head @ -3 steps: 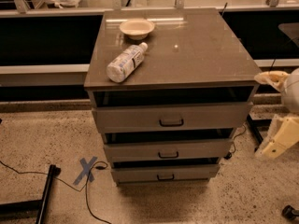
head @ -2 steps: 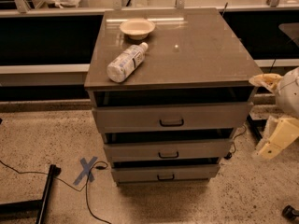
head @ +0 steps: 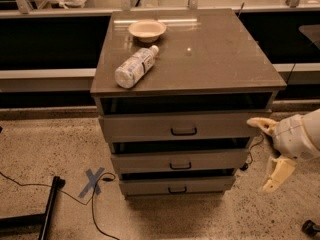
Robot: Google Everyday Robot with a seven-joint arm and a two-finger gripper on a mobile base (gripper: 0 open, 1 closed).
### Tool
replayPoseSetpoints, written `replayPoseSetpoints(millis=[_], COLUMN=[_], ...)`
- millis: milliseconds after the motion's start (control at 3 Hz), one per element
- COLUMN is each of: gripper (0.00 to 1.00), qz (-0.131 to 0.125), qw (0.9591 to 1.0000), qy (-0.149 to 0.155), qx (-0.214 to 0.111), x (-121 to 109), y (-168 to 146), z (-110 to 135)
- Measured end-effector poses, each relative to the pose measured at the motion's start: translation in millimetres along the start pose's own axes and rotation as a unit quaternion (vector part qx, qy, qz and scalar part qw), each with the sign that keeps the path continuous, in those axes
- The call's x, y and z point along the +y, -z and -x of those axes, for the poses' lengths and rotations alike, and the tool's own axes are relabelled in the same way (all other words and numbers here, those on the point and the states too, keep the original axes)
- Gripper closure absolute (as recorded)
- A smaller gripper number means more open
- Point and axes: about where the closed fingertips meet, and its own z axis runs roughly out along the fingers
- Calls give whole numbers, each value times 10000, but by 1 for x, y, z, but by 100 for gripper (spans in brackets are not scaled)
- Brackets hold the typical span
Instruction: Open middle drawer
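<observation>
The middle drawer [head: 150,161] is the second of three grey-brown fronts in the cabinet, with a small dark loop handle [head: 180,166]. Its front sits in line with the taller top drawer [head: 140,128] and the slim bottom drawer [head: 150,187], with dark gaps between them. My gripper [head: 266,153] is at the right edge of the view, beside the cabinet's front right corner. It is open, with one cream finger [head: 260,124] by the top drawer's right end and the other finger [head: 276,175] pointing down. It holds nothing and is well right of the handle.
A plastic bottle [head: 134,68] lies on its side and a small bowl [head: 147,30] stands on the cabinet top [head: 215,59]. A blue tape cross [head: 93,181], cables and a black stand leg [head: 49,209] are on the speckled floor at the left. Shelving runs behind the cabinet.
My gripper has moved down and to the left, from beside the cabinet top to the level of the top and middle drawers. The drawers, bottle and bowl have not moved.
</observation>
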Motion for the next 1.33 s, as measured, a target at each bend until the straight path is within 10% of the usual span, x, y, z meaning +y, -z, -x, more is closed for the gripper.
replayPoseSetpoints(millis=[667, 1333], gripper=[0, 0], qz=[104, 5], qw=[9996, 9944], qy=[247, 337], qx=[-62, 1004], x=[1, -19], y=[-12, -97], z=[-7, -96])
